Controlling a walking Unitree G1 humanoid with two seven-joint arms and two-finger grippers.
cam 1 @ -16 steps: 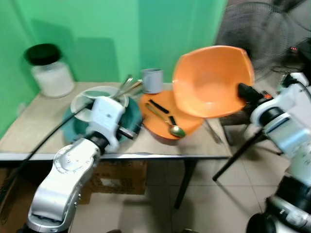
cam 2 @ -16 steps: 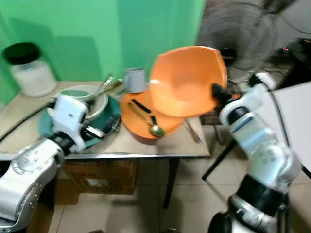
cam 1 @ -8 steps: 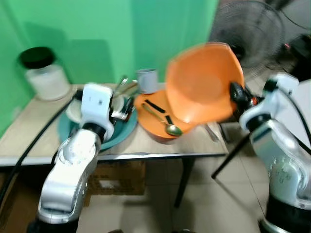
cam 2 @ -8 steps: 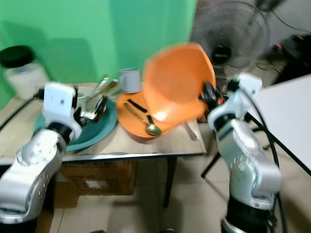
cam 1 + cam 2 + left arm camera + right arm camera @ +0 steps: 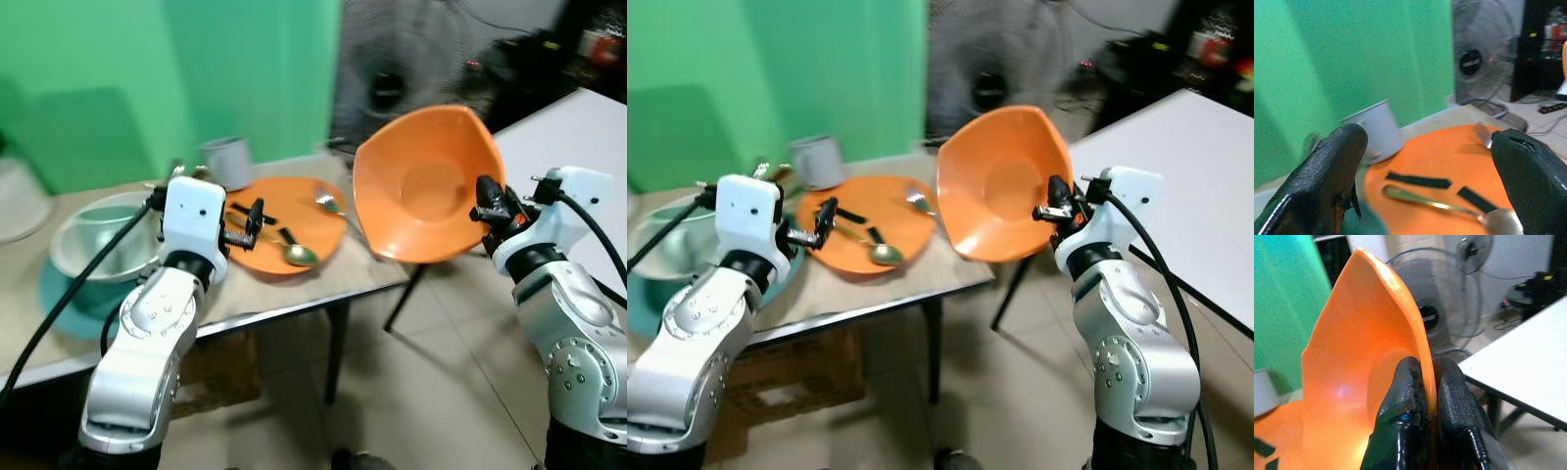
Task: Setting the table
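Note:
My right gripper is shut on the rim of an orange bowl, held tilted in the air off the table's right end; its fingers pinch the bowl's edge. An orange plate lies on the wooden table with a gold spoon, black strips and a fork on it. My left gripper hovers open just left of the plate, its fingers wide apart. A grey cup stands behind the plate.
A metal bowl on a teal plate sits at the table's left. A fan stands behind. A white table is at the right. Tiled floor lies below, with a cardboard box under the table.
The whole view has swung to the right, bringing the white table into sight. My right gripper carries the orange bowl rightward, away from the wooden table. My left gripper stays by the plate.

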